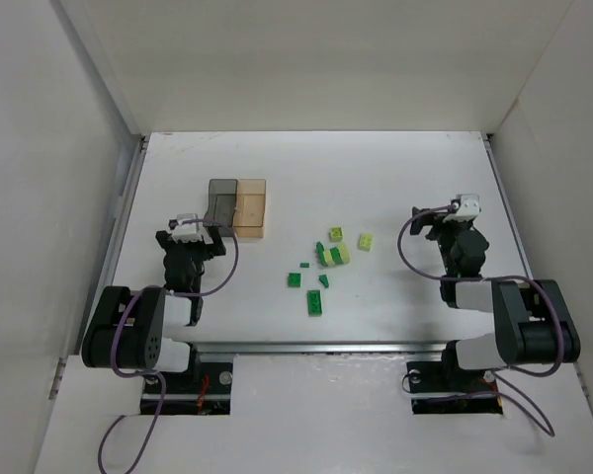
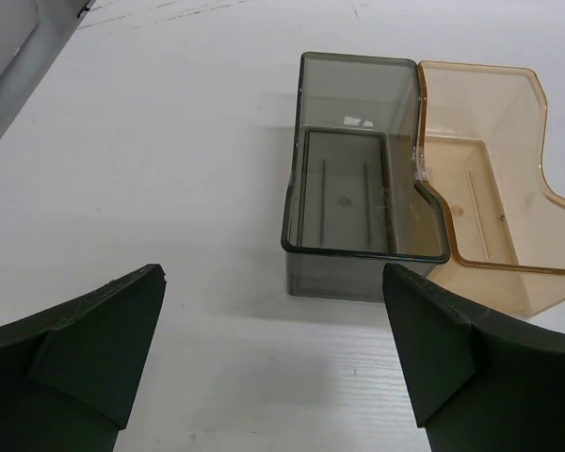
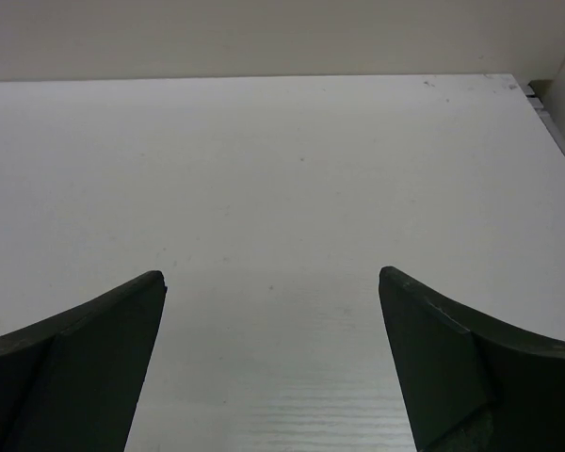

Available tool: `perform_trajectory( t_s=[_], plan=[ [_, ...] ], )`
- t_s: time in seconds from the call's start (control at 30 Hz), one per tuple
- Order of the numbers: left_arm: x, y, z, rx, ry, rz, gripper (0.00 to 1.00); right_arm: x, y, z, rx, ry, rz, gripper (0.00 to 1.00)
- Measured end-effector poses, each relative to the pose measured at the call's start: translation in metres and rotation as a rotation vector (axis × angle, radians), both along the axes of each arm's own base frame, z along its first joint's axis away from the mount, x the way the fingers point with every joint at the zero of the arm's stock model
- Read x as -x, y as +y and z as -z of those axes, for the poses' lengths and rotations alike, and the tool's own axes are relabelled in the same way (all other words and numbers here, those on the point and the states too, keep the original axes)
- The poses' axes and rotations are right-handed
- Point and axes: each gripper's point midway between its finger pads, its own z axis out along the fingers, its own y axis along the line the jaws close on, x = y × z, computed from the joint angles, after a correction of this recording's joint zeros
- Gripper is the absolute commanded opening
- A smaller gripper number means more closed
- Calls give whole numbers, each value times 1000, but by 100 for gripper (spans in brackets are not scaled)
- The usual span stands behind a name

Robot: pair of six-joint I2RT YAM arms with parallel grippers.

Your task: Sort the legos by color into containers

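Mid-table, tiny dk-green & pale-yellow legos (image 1: 333, 255) loose; L end effector (image 2: 273, 275) & R end effector (image 3: 272, 276) wide.

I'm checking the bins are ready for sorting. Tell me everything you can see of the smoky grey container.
The smoky grey container is a small, translucent, plastic-looking rectangular box, open-topped, its rim stepping higher at the far end. It stands upright on the white table, its right wall against the amber container. It looks empty. The open left tool hangs just short of it, not touching.
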Motion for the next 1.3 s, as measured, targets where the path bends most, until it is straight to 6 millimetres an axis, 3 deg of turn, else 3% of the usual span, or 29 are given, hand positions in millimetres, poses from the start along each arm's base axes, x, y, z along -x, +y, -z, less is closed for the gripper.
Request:
perform_trajectory(
  t_s=[0.07, 0.13, 0.23, 0.33, 0.4, 0.47, 0.6, 0.67, 0.73, 0.87, 0.97, 1.0, 1.13, 1.23, 1.3],
  plan=[
    [0, 0, 0, 0, 0, 0, 100, -4, 4, -3, 13, 26, -21, 100],
    [0, 0, 0, 0, 0, 0, 100, -16, 10, -23, 38, 32, -57, 100],
    [0, -1, 0, -1, 0, 7, 100, -28, 25, -76, 100, -41, -104, 100],
    [0, -8, -4, -17, -9, 61, 100, -21, 48, -134, 173, -163, -121, 100],
    [3, -23, -21, -67, -25, 198, 100, -17, 59, -165, 229, -213, -101, 100],
    [0, -41, -68, -208, -103, 343, 100, -17, 64, -192, 292, -228, -56, 100],
    [8, -73, -206, -487, -440, 460, 100, -17, 57, -239, 398, -223, 125, 100],
    [14, -73, -236, -600, -510, 446, 100, -16, 47, -252, 387, -191, 242, 100],
    [9, -68, -254, -660, -512, 410, 100, -17, 37, -254, 309, -134, 335, 100],
    [-30, -62, -253, -652, -325, 416, 100, -24, 45, -239, 256, 10, 291, 100],
    [-55, -69, -240, -642, -164, 494, 100, -30, 72, -200, 187, 174, 162, 100],
    [-58, -73, -233, -626, -121, 521, 100, -32, 81, -183, 159, 231, 115, 100],
    [-47, -89, -191, -576, 24, 627, 100, -28, 111, -86, 39, 553, -10, 96],
    [-35, -103, -164, -575, 89, 697, 100, -9, 124, -15, -14, 793, -45, 92],
    [-26, -114, -147, -594, 121, 747, 100, 6, 129, 21, -36, 924, -52, 91]
  ],
)
